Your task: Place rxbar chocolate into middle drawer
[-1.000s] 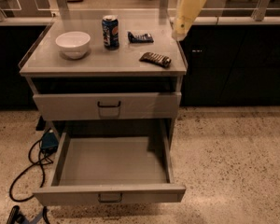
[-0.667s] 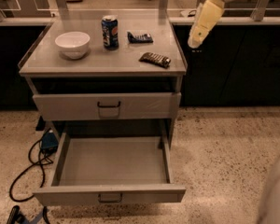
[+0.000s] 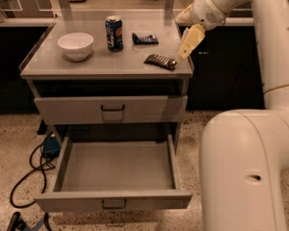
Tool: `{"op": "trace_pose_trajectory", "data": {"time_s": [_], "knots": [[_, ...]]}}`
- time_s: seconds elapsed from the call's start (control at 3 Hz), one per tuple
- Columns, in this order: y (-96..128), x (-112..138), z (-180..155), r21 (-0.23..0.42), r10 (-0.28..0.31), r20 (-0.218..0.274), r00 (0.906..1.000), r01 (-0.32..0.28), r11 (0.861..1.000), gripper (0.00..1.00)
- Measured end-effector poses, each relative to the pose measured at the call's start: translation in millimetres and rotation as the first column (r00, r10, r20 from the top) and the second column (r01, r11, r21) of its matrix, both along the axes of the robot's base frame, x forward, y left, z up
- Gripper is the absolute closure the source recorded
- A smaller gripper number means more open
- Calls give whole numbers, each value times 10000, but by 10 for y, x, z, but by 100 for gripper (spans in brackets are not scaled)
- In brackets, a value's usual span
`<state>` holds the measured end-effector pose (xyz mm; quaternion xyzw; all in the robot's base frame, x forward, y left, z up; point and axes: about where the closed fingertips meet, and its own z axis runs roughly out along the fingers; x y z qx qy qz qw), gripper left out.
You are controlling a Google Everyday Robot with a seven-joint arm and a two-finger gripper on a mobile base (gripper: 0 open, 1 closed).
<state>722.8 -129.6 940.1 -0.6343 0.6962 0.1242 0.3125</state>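
Above cabinet top (image 3: pixel 86 65) right edge, arm (image 3: pixel 216 5) angled down, gripper (image 3: pixel 184 51) just beside rxbar chocolate (image 3: pixel 160 61); grip unclear.

Robot pincer (image 3: pixel 185 52) just beside rxbar chocolate (image 3: pixel 160 61) on cabinet top (image 3: pixel 77 67), middle drawer (image 3: pixel 113 201) open

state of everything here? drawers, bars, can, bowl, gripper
Dark brown flat rxbar chocolate: lying flat, not lifted.
Grey metal middle drawer: pulled open, empty.
Grey upper drawer: closed.
Blue can: upright.
White bowl: upright.
Dark blue wrapped bar: lying flat.
Gripper: just right of the rxbar.
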Motion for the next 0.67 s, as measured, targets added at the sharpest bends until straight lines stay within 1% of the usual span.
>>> {"op": "trace_pose_trajectory", "data": {"time_s": [0.33,0.67], "knots": [[19,221,-97,417,-209,308,9993,196,9989,0],[66,304,-103,556,-304,480,9984,277,9981,0]]}}
